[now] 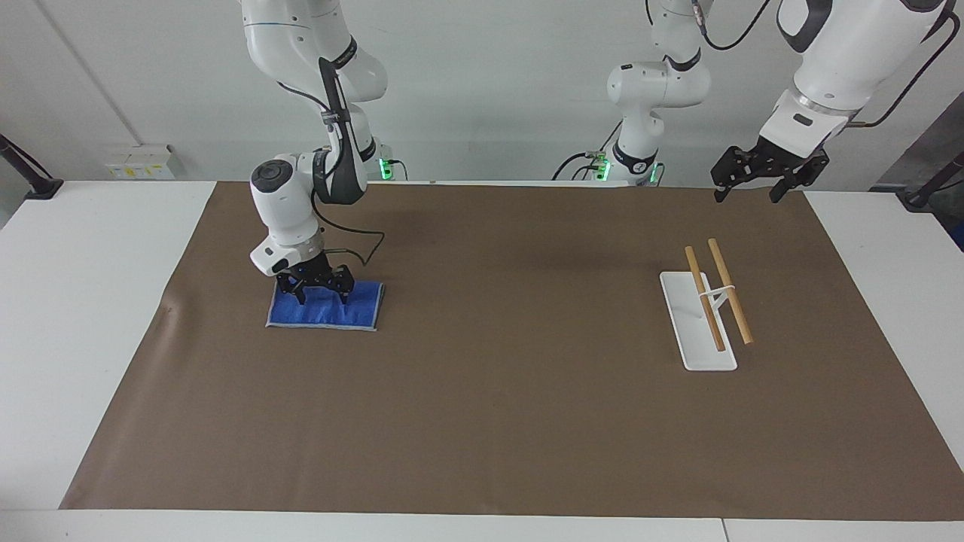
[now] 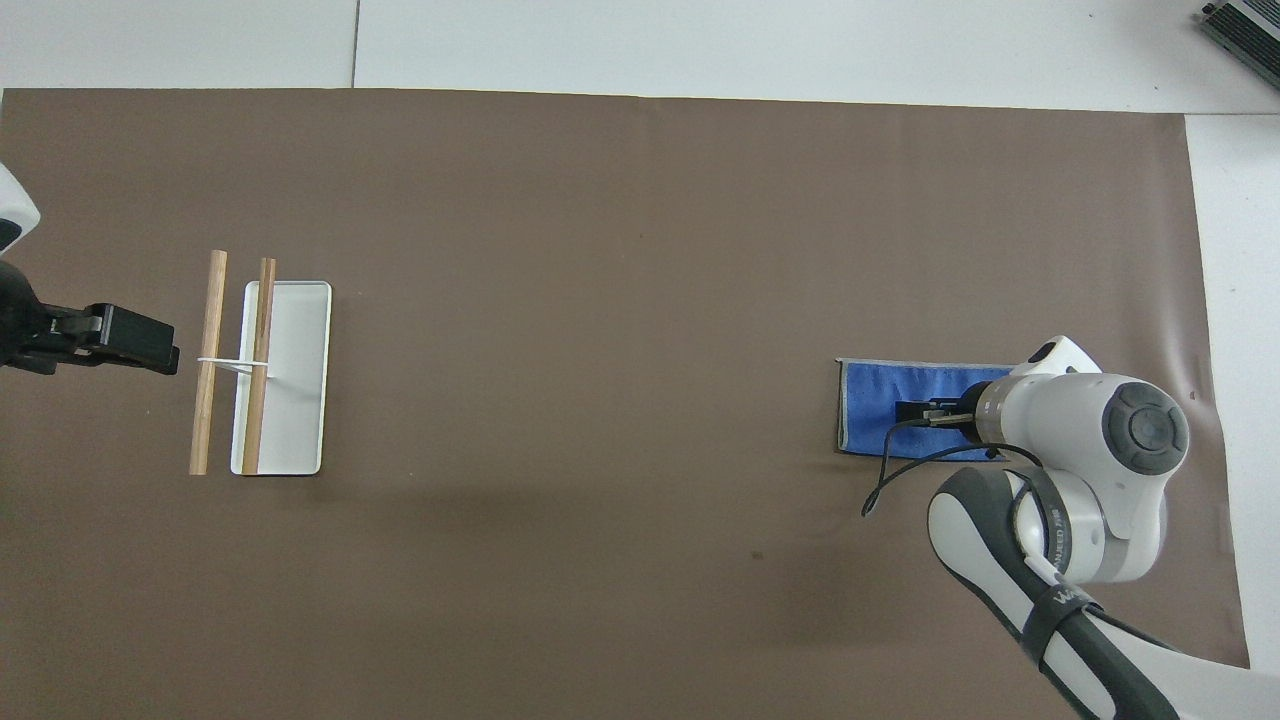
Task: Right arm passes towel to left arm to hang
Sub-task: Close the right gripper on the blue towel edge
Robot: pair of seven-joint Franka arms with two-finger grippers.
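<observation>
Towel (image 1: 324,310) under right fingers (image 1: 301,294) (spread)

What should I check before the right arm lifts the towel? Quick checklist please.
1. Right gripper down at the towel's middle: ok.
2. Fingers closed on cloth: not yet.
3. Towel lies flat on the brown mat, not lifted: ok.
4. Left gripper waits in the air over its end of the mat: ok.
5. Rack upright, both wooden bars bare: ok.
6. Mat between towel and rack free of objects: ok.
</observation>
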